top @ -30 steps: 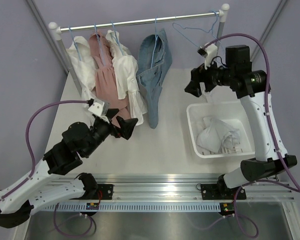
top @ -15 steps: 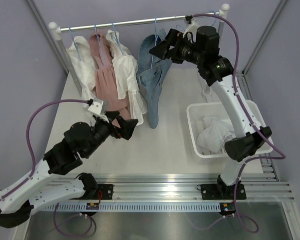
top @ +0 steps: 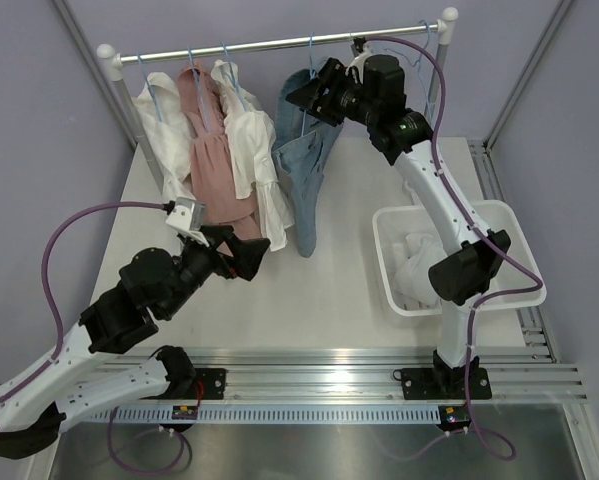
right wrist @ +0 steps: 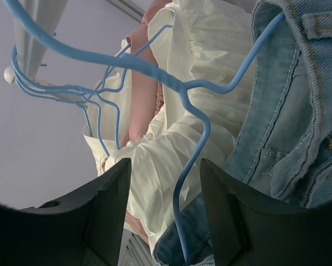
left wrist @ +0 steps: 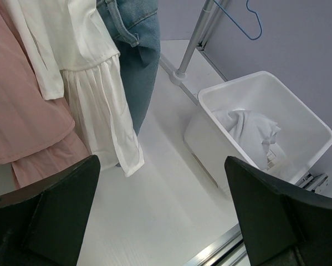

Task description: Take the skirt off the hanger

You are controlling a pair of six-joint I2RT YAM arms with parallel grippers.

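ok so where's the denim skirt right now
In the top view the denim skirt hangs on the rail near its middle, right of the white blouse, with the right gripper closing on its blue hanger.

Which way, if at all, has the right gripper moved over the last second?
Yes. The right gripper swung up and left, from near the white bin to the rail, reaching the denim skirt and its hanger.
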